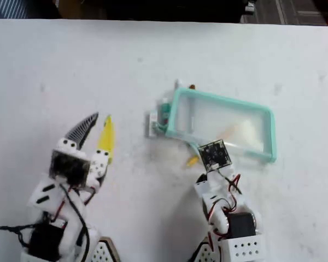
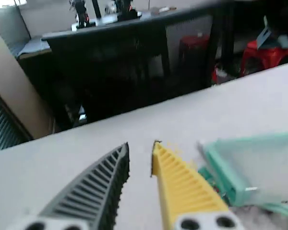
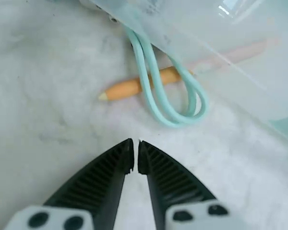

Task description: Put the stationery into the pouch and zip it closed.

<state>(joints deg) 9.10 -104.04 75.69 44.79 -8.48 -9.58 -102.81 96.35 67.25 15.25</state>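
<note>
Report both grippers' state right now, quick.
Left gripper: open, holding nothing.
Right gripper: shut, empty; the orange pencil lies apart, ahead of it.

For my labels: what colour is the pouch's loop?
Mint green loop, clearest in right wrist view.

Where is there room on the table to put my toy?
Bare table beyond the pouch, and the strip between the left claw and the pouch. It is crowded by the pouch's near edge: right claw and orange pencil.

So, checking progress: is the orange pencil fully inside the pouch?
No, one end of the orange pencil lies bare on the table.
</note>
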